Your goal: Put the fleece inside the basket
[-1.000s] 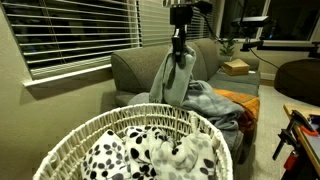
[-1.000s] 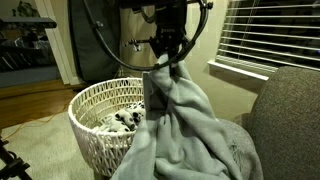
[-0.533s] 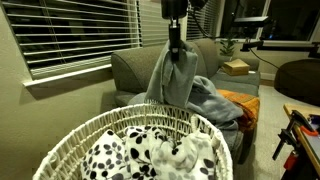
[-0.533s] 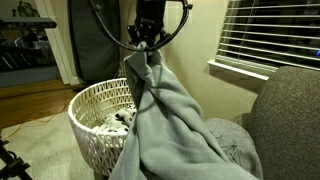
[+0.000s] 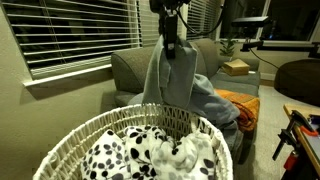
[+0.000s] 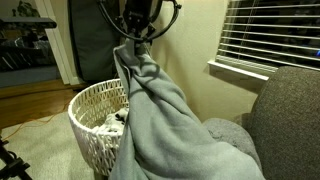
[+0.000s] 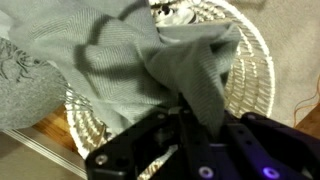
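one grey fleece (image 5: 170, 88) hangs from the gripper (image 5: 170, 50), whose fingers are pressed together on a bunched top corner of it. in an exterior view the fleece drapes down from the pinch in a long fold, and its lower part trails onto the sofa (image 5: 133, 66) seat beside an orange blanket (image 5: 243, 102). the held corner is raised high, between the sofa and the basket (image 5: 72, 135), and the hanging fold drops just behind the basket's far rim. in the wrist view the fleece spreads below the fingers across part of the basket's opening and hides the rim on one side; whether it touches the rim i cannot tell. inside the basket lies a white cloth with black spots (image 5: 140, 155). the basket stands on the floor in front of the sofa, near a wall with blinds (image 5: 70, 35). most of the fleece is not yet inside the basket.
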